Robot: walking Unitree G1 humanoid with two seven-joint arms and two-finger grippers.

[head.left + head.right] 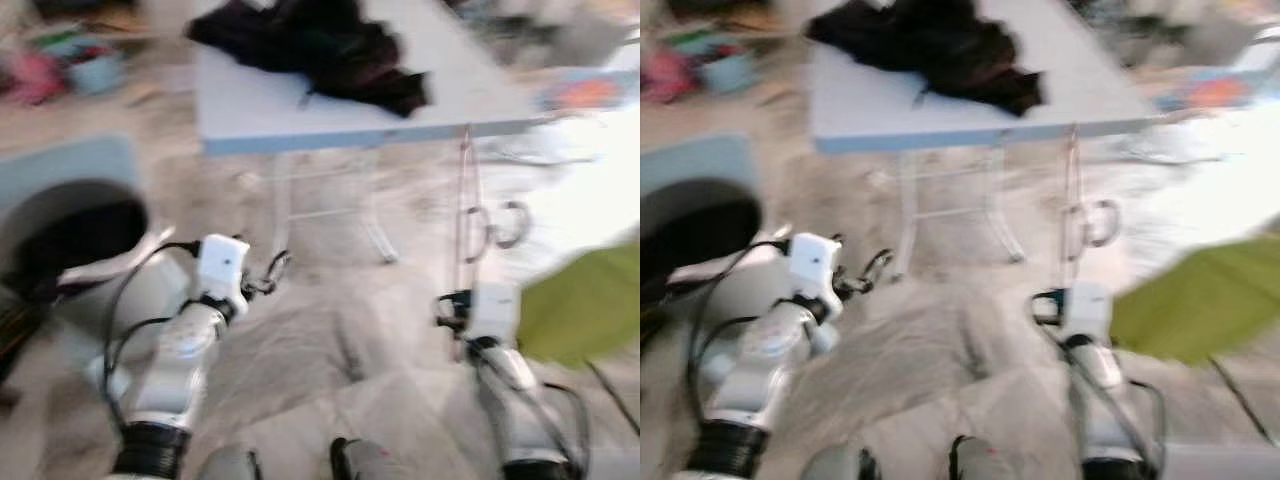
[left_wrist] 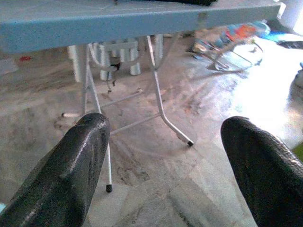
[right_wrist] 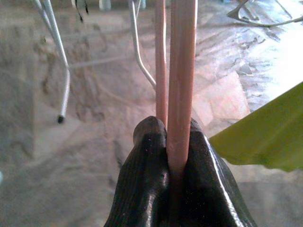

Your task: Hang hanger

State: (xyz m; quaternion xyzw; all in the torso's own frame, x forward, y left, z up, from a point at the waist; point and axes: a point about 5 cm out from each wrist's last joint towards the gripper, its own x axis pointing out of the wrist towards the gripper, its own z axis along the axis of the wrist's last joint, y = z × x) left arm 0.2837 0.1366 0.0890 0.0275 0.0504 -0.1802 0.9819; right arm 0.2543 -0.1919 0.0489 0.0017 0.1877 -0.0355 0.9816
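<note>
The right hand (image 3: 177,142) is clamped on the pink hanger (image 1: 466,200), held upright near the table (image 1: 300,120). Carry it steadily; blur hides any rail. The left hand (image 2: 165,156) is spread wide, empty.

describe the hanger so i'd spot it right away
Find the blue folding table with dark clothes heaped on it. Below its front right edge, the right gripper holds the hanger upright: thin pink rods with a grey metal hook.
</note>
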